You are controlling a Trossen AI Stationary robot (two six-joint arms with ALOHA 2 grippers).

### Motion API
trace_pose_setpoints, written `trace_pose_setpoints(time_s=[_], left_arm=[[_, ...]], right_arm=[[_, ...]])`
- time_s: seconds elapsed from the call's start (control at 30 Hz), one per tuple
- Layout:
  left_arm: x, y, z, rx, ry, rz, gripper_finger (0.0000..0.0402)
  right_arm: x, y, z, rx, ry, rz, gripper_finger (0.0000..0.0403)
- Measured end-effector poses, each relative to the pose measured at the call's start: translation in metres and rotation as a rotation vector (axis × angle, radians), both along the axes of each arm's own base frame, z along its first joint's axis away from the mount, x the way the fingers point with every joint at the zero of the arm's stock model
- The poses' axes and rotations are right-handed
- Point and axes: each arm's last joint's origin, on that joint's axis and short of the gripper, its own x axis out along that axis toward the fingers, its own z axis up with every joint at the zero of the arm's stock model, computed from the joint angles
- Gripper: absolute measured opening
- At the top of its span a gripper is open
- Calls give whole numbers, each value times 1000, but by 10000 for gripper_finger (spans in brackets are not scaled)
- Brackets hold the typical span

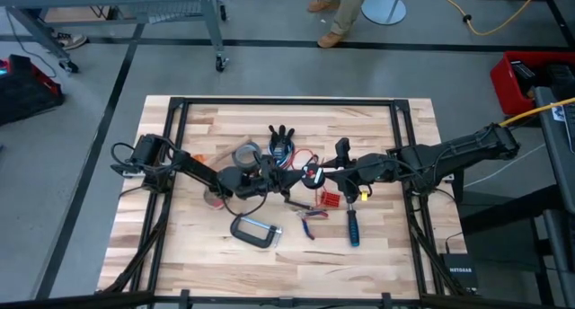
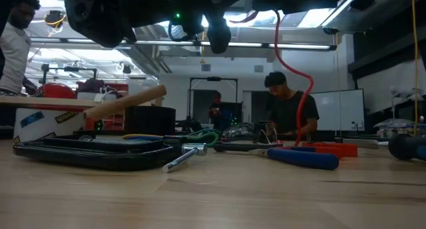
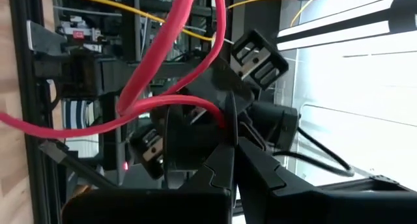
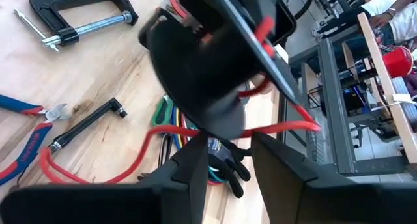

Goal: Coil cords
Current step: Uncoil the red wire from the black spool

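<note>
Left gripper [image 1: 286, 176] apparently pinching the red cord [image 4: 130, 162]; right gripper [image 1: 321, 174] grip unclear; legible label "NETGEAR".

A workshop or lab: wooden workbench [image 1: 225, 255], metal racks [image 4: 339, 113], whiteboard [image 2: 339, 109], people at benches [image 2: 287, 112].

Wood, metal and plastic on the bench

Table [image 1: 198, 255] of pale, smooth wood planks; C-clamp [image 4: 78, 15] matt black metal with bright steel screw; red cord [image 4: 130, 165] glossy plastic; screwdriver [image 1: 353, 226] blue plastic handle.
</note>
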Motion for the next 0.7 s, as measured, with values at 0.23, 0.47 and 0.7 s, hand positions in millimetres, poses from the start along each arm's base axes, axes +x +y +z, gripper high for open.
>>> trace_pose_setpoints(time_s=[0.23, 0.47, 0.7], left_arm=[[2, 10, -2, -16, 16, 21, 0], [2, 13, -1, -11, 11, 10, 0], [2, 10, 0, -21, -10, -26, 0]], right_arm=[[0, 2, 0, 28, 7, 47, 120], [0, 2, 0, 41, 11, 68, 120], [1, 3, 2, 55, -16, 83, 120]])
